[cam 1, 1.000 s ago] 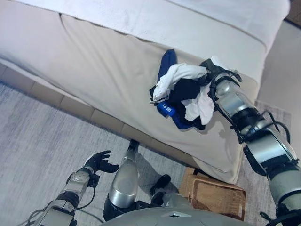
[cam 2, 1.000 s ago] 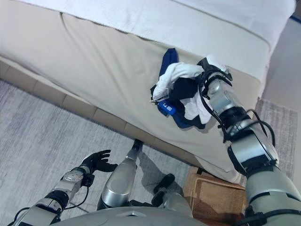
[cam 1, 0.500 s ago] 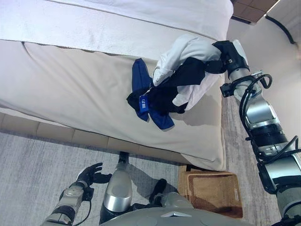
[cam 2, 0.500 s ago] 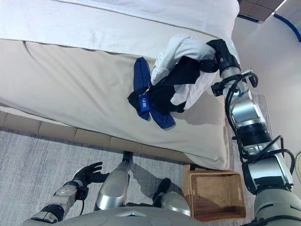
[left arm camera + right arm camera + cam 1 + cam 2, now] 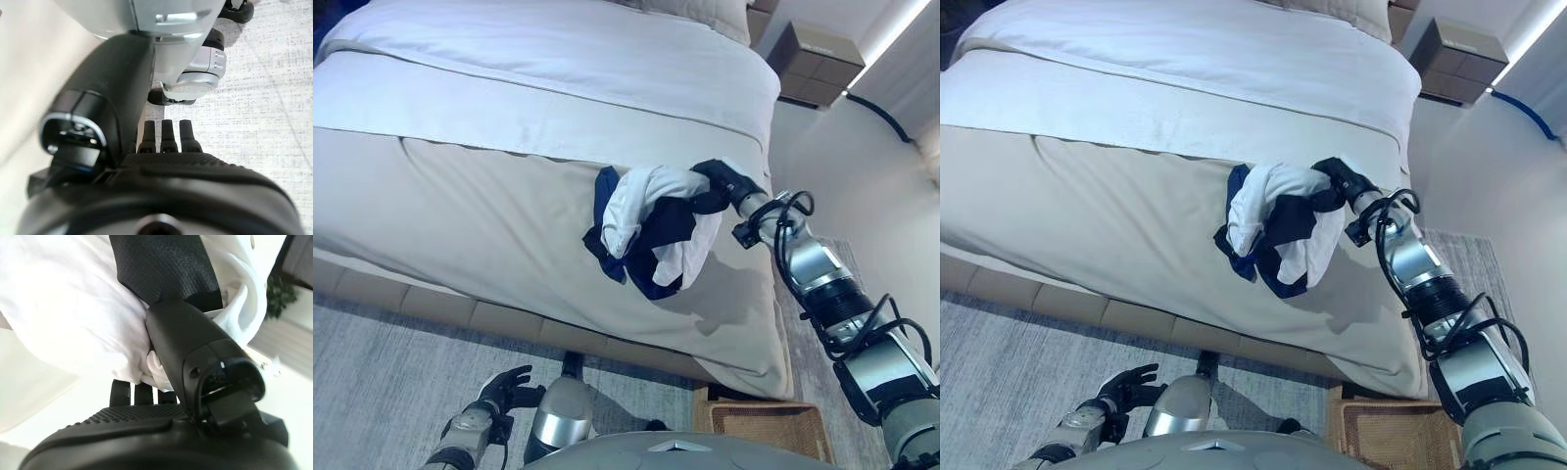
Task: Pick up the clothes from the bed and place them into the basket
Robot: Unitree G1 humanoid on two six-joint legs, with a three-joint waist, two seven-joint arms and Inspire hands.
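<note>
Now my right hand [image 5: 722,181] is clenched around a bundle of white and navy clothes [image 5: 651,227], which hangs from it above the bed [image 5: 489,215]. The wicker basket [image 5: 1396,436] sits on the floor by the bed's corner. My left hand [image 5: 504,390] hangs low, fingers relaxed.

clothes [image 5: 651,220]: white, navy blue, black
bed [image 5: 489,196]: beige cover, white sheet
basket [image 5: 769,431]: tan woven
floor [image 5: 382,372]: grey rug

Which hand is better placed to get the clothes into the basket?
Right: the right hand already grips the bundle of clothes above the bed, and the wicker basket stands upright. The left hand hangs low, empty.
</note>
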